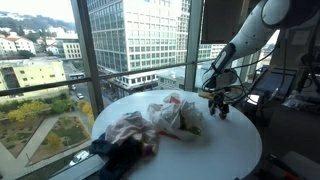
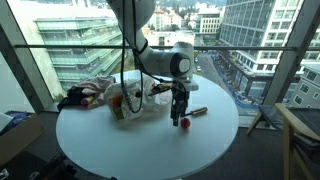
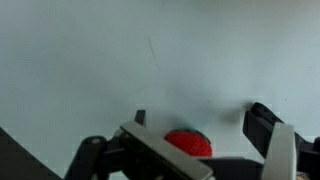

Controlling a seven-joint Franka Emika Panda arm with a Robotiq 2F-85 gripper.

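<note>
Spread wide and holding nothing, the claw [image 3: 200, 122] hangs just above a small red object [image 3: 188, 143], which lies on the round white desk [image 2: 130, 150]. Crumpled clothes [image 1: 150, 125] are heaped nearby, apart from it.

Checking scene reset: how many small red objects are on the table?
1. The red object sits on the white table just below the open claw, apart from the clothes pile; others could be hidden in that pile.
</note>
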